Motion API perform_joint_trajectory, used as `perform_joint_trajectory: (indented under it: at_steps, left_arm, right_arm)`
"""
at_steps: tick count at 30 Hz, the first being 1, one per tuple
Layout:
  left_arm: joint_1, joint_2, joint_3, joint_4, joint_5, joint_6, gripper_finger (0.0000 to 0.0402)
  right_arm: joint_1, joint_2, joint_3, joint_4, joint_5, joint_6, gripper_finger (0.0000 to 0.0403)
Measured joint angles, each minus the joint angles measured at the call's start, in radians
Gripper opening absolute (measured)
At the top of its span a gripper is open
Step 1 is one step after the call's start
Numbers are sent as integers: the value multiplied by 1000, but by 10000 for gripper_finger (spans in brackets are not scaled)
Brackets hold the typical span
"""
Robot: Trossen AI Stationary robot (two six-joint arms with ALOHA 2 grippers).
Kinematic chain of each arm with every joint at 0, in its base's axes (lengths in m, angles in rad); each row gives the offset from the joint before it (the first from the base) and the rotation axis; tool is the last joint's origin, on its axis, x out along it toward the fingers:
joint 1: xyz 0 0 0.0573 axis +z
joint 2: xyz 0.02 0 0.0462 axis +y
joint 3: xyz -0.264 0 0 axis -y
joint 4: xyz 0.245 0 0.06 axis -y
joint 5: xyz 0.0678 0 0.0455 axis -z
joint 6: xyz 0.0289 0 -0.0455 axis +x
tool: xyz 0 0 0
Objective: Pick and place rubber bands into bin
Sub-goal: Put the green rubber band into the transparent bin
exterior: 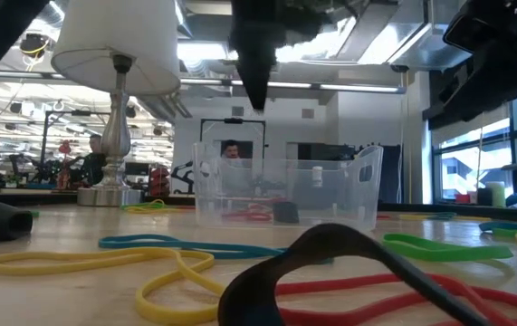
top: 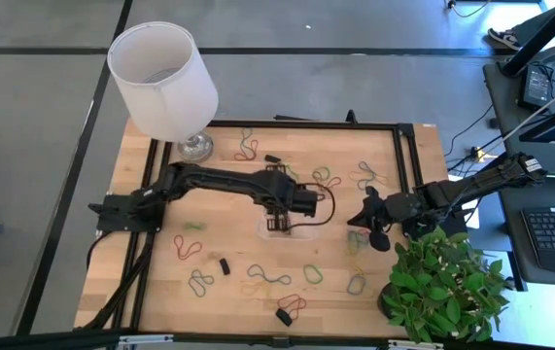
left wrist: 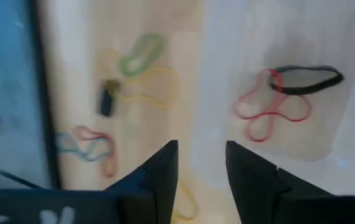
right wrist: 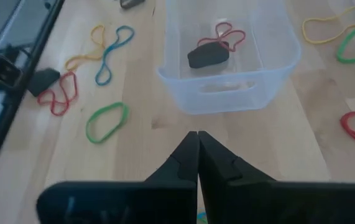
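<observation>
Black band [exterior: 330, 263] nearest low camera. We see left gripper [left wrist: 201, 163] above bin [right wrist: 270, 74], fingers parted, nothing held. Red and black rubber bands [left wrist: 276, 102] lie inside bin. Right gripper [right wrist: 197, 152] near bin, fingers pressed together, empty.

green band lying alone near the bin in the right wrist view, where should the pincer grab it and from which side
Probably from straight above, pinching one long side of the green band. It lies flat on the table as an open oval, apart from other bands, so one finger can drop inside the loop and one outside.
</observation>
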Motion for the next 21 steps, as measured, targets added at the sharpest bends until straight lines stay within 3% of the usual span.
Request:
perform_joint_trajectory:
  at_steps: [4,8,16,21]
  left_arm:
    - [0,-139,-108,52,-54,1,74]
    - [0,-339,-358,203,-51,7,10]
    - [-3,-839,-981,637,36,-28,2]
    - [-11,-1149,-1336,947,54,-38,1]
  right_arm:
    - [0,0,0,25,2,20,6]
    - [0,0,0,48,51,23,6]
    - [-27,0,0,252,256,-1,6]
    - [-133,51,43,395,277,-116,6]
